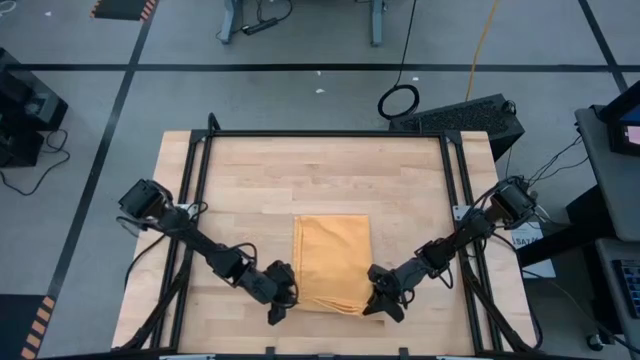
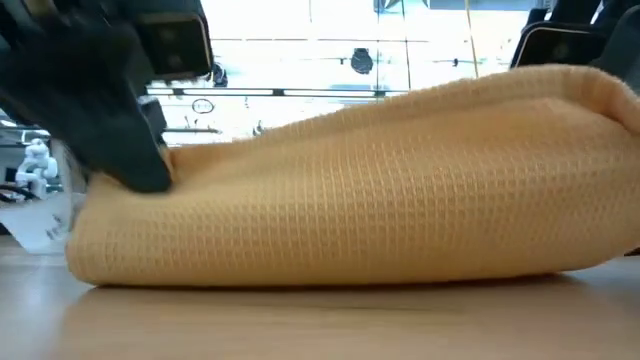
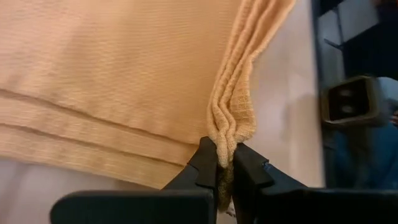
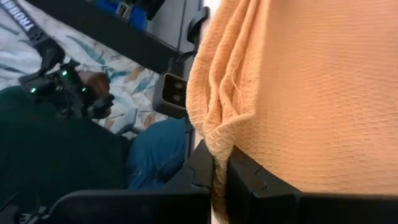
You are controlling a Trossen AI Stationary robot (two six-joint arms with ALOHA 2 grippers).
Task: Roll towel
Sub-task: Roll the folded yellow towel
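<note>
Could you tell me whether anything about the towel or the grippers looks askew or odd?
Nothing stands out. The folded towel lies square on the table, its near corners pinched by the left gripper and right gripper.

I work in a robotics lab or test bay: my wooden table (image 1: 260,180) sits in a black metal frame (image 1: 320,134) on a grey floor marked with black tape lines (image 1: 300,67) and hazard stripes (image 1: 122,8) at upper left. Cables (image 1: 400,100) trail across the floor, with equipment racks (image 1: 25,110) at the picture's left edge
</note>
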